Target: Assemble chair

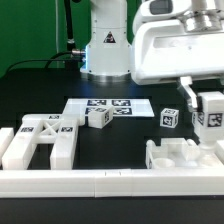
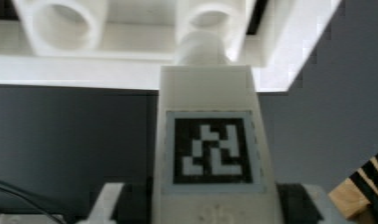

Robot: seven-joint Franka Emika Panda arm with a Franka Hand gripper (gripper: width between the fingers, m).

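The gripper [image 1: 204,110] pinched an upright white tagged leg [image 2: 211,120] at the exterior view's right, just above the holed seat block [image 1: 180,156]. The flat frame [image 1: 40,140] lay left, and a cube [image 1: 98,117] lay beside the marker board [image 1: 108,103].

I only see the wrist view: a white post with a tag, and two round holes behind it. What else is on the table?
Observer: A flat frame lies at the exterior view's left, well apart from your post.
Operator: Any little pieces?
Observer: Yes: one cube sits by the marker board; another cube stands off that board's right end in the exterior view.
Operator: What's closest to that camera?
Observer: A long low rail runs across the exterior view's bottom.
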